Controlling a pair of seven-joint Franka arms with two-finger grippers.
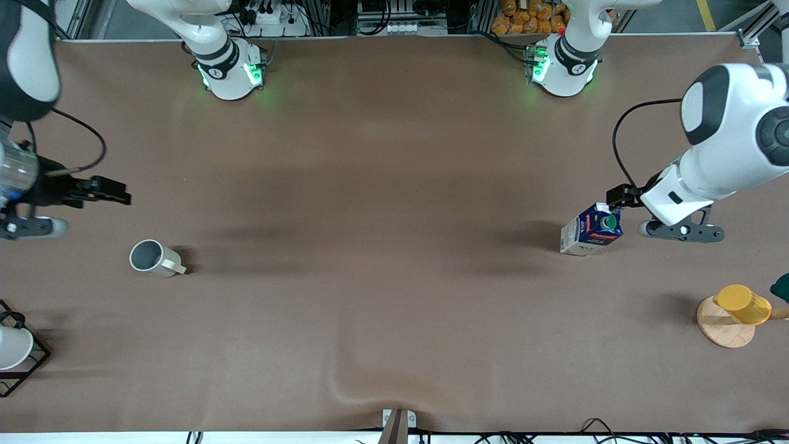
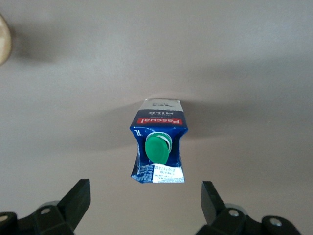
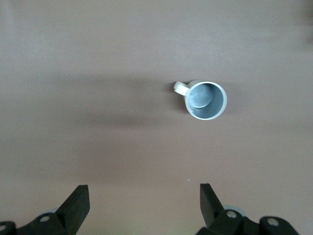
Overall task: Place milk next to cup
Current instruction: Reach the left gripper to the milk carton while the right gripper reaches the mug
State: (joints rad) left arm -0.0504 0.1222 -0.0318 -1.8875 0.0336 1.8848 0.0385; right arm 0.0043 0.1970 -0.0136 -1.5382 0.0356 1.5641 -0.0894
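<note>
Seen upright on the bench (image 1: 394, 185) toward the left arm's end: the milk (image 1: 592, 230), cap on top, standing free and not yet gripped. Hovering over it, the left gripper (image 1: 619, 196), fingers spread wide and holding nothing; in the left wrist view the milk (image 2: 158, 149) lies centred between the two open fingers (image 2: 73, 203), probably lined up so for a straight descent and a grasp on the two flat sides.

Standing well apart from the milk, toward the right arm's end of the bench and a little nearer to the front camera: the cup (image 1: 153, 258), mouth up, handle pointing toward the middle of the bench. Above the bare bench near the cup, the right gripper (image 1: 114, 191), also fully open and empty, moving; the cup (image 3: 205, 99) visible in its wrist view, untouched.

Also present, not part of the job: a yellow cup (image 1: 743, 304) hung on a round-based wooden mug stand nearer to the front camera than the milk, and a white cup in a black wire frame (image 1: 18, 351) at the right arm's end.

Judged as the start of the task: grasp still to be made, then a long carry along the bench, with the milk to be set down upright just beside the cup without knocking the handle
</note>
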